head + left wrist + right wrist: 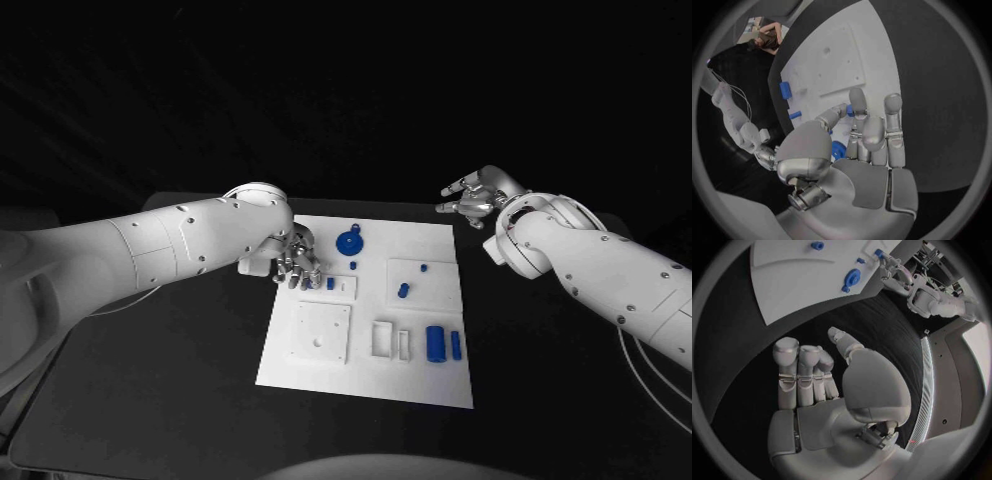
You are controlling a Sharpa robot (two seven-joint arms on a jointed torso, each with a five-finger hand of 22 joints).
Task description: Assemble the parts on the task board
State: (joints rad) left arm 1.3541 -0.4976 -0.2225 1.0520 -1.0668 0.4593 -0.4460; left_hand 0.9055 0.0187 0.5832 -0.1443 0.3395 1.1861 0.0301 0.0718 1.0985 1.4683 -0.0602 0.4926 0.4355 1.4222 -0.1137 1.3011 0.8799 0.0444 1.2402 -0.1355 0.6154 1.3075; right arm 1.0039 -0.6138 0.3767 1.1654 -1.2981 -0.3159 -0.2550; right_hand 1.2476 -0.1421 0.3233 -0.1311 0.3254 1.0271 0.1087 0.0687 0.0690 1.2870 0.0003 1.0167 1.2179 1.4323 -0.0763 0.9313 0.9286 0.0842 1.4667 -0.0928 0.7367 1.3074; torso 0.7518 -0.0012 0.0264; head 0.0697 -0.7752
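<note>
While the left hand (296, 262) rests over the left edge of the task board (433, 380), you see its fingers close together and pointing down beside a small blue part (330, 284); whether they pinch anything cannot be told. You see the right hand (476, 197) above the black table (159, 400), off the board's far right corner, fingers loosely curled and empty. The round blue part (349, 241) lies near the board's far edge.

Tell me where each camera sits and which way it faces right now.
Head view: on the robot's head, looking down at the task board; both arms enter, the left robot hand at the board's edge, the right robot hand over the black table.
Left wrist view: behind the left robot hand, facing across the board.
Right wrist view: behind the right robot hand, facing the board.
Shared: head and right wrist views both show the round blue part.
</note>
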